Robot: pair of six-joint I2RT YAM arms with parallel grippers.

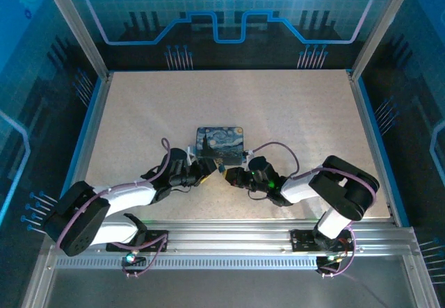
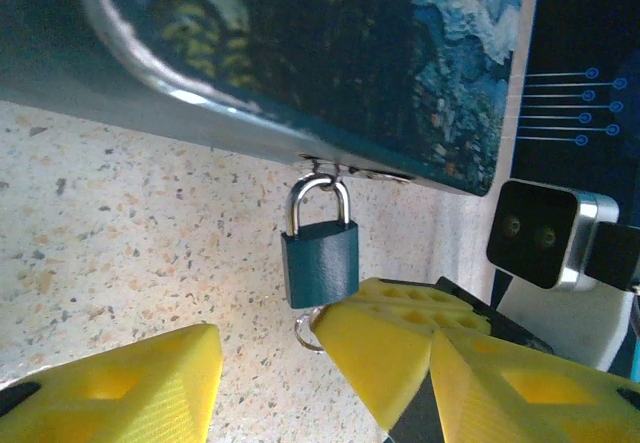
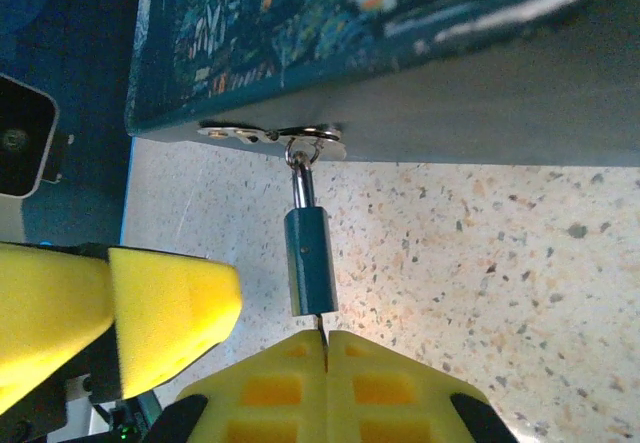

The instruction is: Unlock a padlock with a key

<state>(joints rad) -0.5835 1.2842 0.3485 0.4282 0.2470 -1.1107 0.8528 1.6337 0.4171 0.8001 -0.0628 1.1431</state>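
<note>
The small dark blue padlock [image 2: 320, 261] hangs by its silvery shackle from the hasp [image 3: 270, 134] on the starry-night box [image 1: 220, 143]. In the right wrist view the padlock [image 3: 310, 258] is seen edge-on. My right gripper [image 3: 325, 348] is shut just under it, on the key. A thin bit of the key's blade [image 3: 320, 325] runs from the fingertips up into the lock's underside. The key's ring [image 2: 303, 335] shows beside those fingers [image 2: 385, 348]. My left gripper [image 2: 320, 403] is open, its yellow fingers standing either side of the right gripper's tip, below the padlock.
The box lies flat on the speckled table [image 1: 292, 113], with both arms meeting at its near edge. The right wrist's camera [image 2: 545, 233] sits close to the box's corner. Metal frame posts and blue walls enclose the table.
</note>
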